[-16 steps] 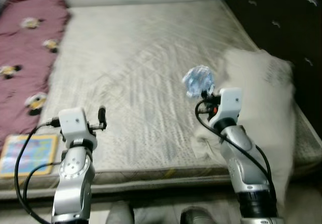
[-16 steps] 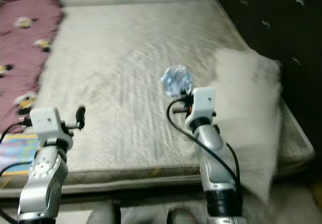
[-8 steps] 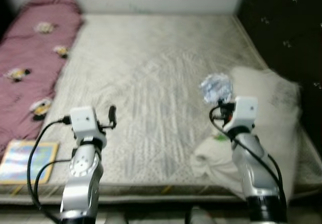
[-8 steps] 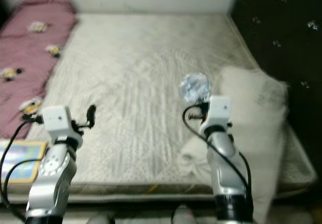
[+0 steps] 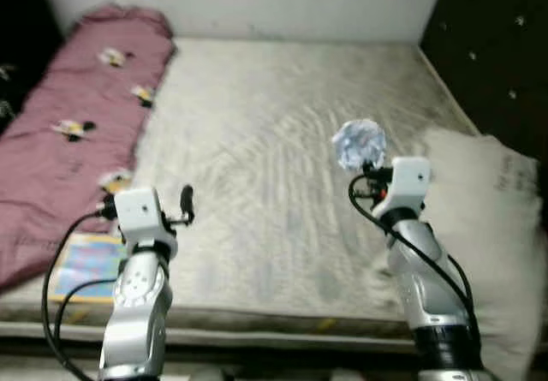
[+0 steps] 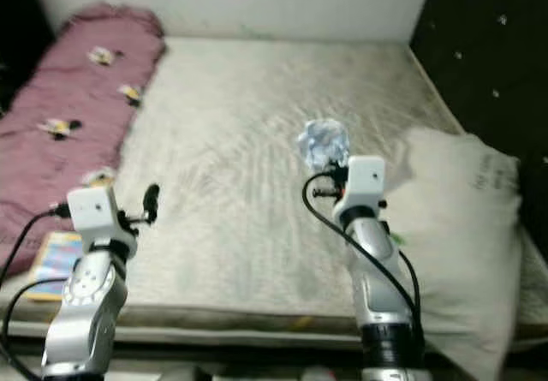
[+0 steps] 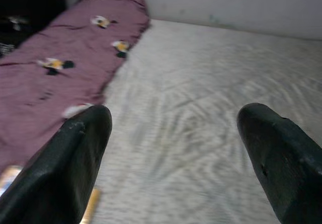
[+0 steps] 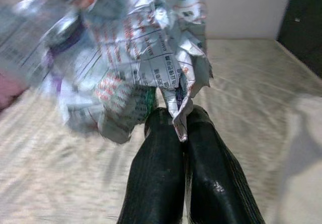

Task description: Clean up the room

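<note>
Pinched between the closed fingers of the right gripper (image 8: pixel 173 133) is a crumpled wrapper (image 8: pixel 136 58), gripped by one hanging corner so that the rest of it stands clear above the fingertips. In the head views the wrapper (image 5: pixel 360 144) is seen held up in the air over the mattress (image 5: pixel 282 141), touching nothing else. Holding it raised like this probably keeps it from snagging on the bedding while it is carried off; since the task is tidying the room, it is judged to be rubbish on its way to a bin, though no bin can be seen.

The left gripper (image 7: pixel 176 148) is spread wide and empty, held out over the near part of the mattress, seemingly kept ready for the next item.

A maroon blanket (image 5: pixel 77 133) with small cartoon patches lies along the left side of the bed, and a colourful flat book (image 5: pixel 86 265) rests at the near left corner, just beside the blanket. A pale pillow (image 5: pixel 488 218) sits at the right edge, by the dark headboard (image 5: pixel 497 47).

Print is visible on the wrapper: rows of small text, a table-like grid and red and green marks. None of it can be read, and no brand can be made out. Faint lettering on the pillow is likewise illegible.
</note>
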You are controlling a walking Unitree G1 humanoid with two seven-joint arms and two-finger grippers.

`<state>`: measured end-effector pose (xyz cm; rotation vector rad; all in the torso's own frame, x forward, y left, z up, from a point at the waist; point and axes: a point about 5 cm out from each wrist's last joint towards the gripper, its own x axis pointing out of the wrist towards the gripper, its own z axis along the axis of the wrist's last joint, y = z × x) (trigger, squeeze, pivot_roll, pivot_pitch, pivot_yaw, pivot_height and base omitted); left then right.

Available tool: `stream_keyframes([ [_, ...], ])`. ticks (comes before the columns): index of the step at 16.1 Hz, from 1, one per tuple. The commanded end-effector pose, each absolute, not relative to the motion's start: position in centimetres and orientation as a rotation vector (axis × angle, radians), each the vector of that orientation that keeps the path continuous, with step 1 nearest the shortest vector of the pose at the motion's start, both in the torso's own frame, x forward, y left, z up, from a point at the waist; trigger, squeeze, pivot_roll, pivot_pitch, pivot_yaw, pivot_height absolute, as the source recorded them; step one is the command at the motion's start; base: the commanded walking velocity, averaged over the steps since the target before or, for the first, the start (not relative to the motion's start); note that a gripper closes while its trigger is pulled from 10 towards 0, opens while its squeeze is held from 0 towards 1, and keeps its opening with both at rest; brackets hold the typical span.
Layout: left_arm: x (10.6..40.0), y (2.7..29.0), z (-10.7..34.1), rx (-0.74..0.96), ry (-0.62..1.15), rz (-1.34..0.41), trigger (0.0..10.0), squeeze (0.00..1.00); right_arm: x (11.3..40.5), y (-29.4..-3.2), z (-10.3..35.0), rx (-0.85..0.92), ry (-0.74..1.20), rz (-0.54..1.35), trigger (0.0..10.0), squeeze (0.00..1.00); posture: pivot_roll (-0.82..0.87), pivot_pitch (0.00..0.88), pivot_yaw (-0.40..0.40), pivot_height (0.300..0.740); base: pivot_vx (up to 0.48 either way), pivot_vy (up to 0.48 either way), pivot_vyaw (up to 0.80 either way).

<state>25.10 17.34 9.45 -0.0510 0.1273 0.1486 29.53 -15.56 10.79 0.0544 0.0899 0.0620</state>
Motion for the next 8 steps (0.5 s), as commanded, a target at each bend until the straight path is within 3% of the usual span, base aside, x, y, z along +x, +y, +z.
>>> stream_keyframes([
  [1, 24.89, 18.20, 9.37, -0.037, 0.136, 0.176, 10.0, 0.00, 29.51, -14.67, 10.99, 0.073, 0.080, 0.090, 10.0, 0.00, -0.04, 0.000, -0.003, 0.740, 0.000, 0.480, 0.00],
  [2, 24.89, 18.15, 9.36, -0.037, 0.135, 0.174, 10.0, 0.00, 29.47, -14.61, 10.88, 0.069, 0.088, 0.094, 10.0, 0.00, -0.04, 0.000, -0.003, 0.740, 0.000, 0.480, 0.00],
  [5, 24.98, 18.08, 9.46, -0.037, 0.132, 0.172, 10.0, 0.00, 29.55, -14.44, 10.64, 0.084, 0.103, 0.095, 10.0, 0.00, -0.04, 0.000, -0.005, 0.740, 0.000, 0.480, -0.72],
  [8, 24.80, 18.19, 9.48, -0.039, 0.131, 0.182, 10.0, 0.00, 29.72, -14.31, 10.71, 0.077, 0.094, 0.105, 10.0, 0.00, -0.03, 0.000, -0.011, 0.740, 0.000, 0.480, 0.00],
])
